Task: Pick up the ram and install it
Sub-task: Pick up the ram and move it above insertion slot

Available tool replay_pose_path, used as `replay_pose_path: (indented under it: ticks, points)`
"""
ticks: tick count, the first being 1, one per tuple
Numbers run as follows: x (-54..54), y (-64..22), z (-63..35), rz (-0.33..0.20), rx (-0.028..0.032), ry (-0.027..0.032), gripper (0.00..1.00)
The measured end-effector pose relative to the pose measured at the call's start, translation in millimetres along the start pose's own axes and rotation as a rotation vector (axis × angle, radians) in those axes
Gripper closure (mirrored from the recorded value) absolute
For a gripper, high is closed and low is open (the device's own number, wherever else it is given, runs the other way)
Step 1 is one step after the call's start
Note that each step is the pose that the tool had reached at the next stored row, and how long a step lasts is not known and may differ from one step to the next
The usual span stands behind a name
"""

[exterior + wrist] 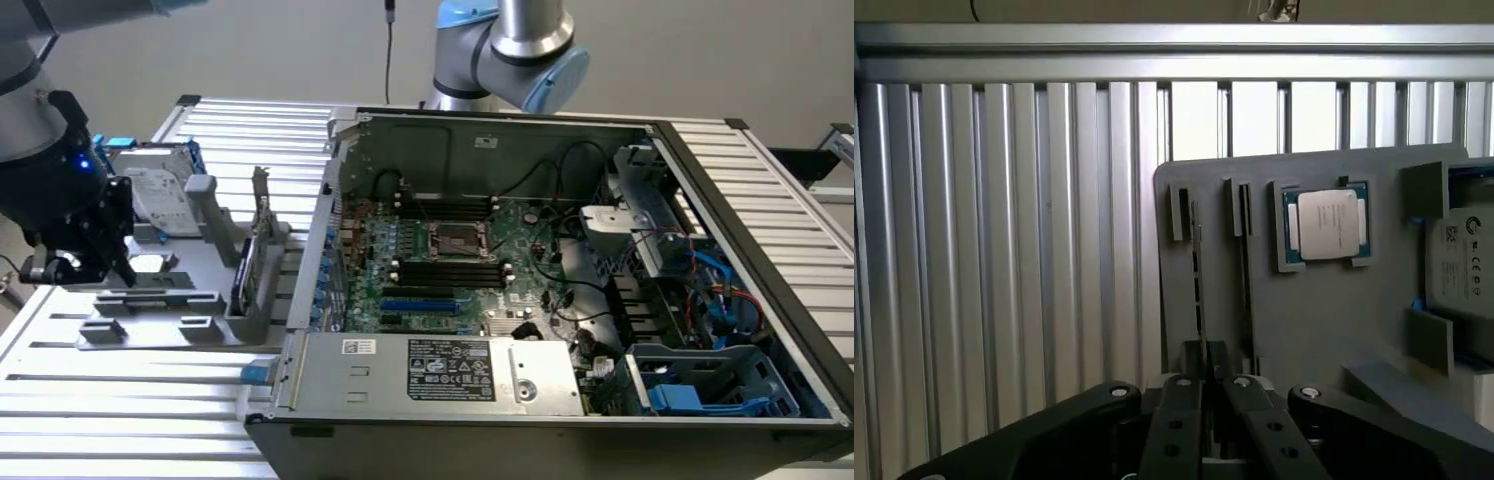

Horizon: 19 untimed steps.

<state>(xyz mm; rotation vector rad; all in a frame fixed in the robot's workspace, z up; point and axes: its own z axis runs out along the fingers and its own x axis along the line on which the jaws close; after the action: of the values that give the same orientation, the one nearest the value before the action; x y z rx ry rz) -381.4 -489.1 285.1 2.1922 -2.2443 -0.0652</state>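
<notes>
The ram [1199,280] is a thin dark stick held in my gripper above its slot in the grey holder plate [1314,320]. My gripper [1212,388] sits over the stick's near end, its black fingers [1179,420] pressed close on either side of it. In the exterior view the gripper [83,268] hangs low over the holder plate [160,325] at the exterior view's left, beside the open computer case [441,395]. The motherboard's black memory slots [451,272] lie inside the case next to the processor socket [457,240].
A processor chip [1325,223] and a hard drive [1461,250] rest on the same holder plate. A second narrow slot [1244,260] runs beside the ram's. The ribbed metal table [1004,250] extends around the plate. A power supply [434,368] fills the case's front.
</notes>
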Motion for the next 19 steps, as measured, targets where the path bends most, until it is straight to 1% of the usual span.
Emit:
replay_pose_path:
  ticks: [11, 19]
  points:
    - [-2.3, -40.8, -51.4, 0.0, -0.0017, 0.0001, 0.86]
    - [-4.1, -73.5, -88.9, 0.0, -0.003, 0.0001, 0.86]
